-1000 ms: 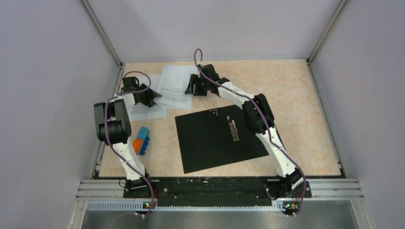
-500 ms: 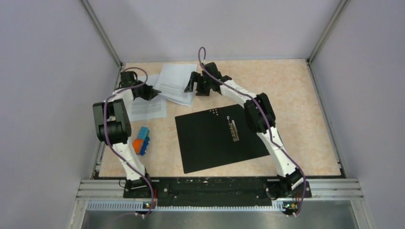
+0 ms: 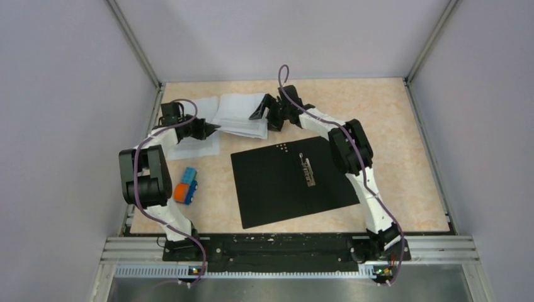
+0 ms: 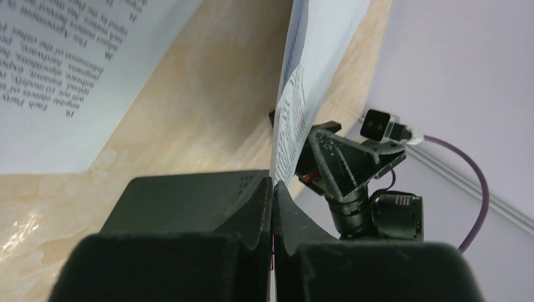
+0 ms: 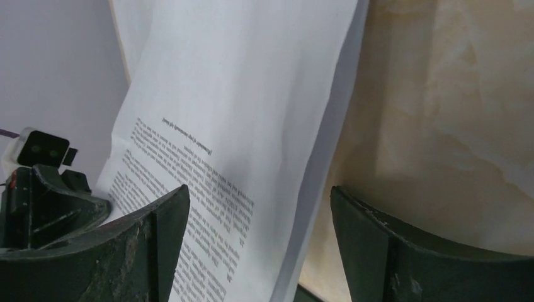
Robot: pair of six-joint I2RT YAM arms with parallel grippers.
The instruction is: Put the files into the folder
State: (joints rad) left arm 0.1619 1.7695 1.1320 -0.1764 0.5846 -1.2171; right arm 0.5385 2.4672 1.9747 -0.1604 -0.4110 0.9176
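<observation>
Left gripper [image 3: 213, 128] is pinched tight on the left corner of the files [image 3: 242, 112], near the desk's [image 3: 390, 126] far-left corner; in the left wrist view its fingers [image 4: 208, 207] are pressed together with the paper edge [image 4: 296, 94] rising upright out of them; the files are lifted and curled off the desk at the near edge, printed side showing black text; right gripper [image 3: 259, 113] sits at the files' right side, jaws spread wide and clamping nothing; in the right wrist view the sheet [image 5: 239, 113] hangs between and beyond the two fingers [image 5: 157, 239], contact cannot be told; a flat sheet [image 3: 198, 148] lies on the desk by the left edge, under the left arm; folder [image 3: 277, 189] lies open and black side up in the middle of the desk, slightly rotated, metal clip [image 3: 308, 171] on its right half, apart from the files; orange-and-blue object [image 3: 186, 185] rests near the left edge, between the flat sheet and the folder.
</observation>
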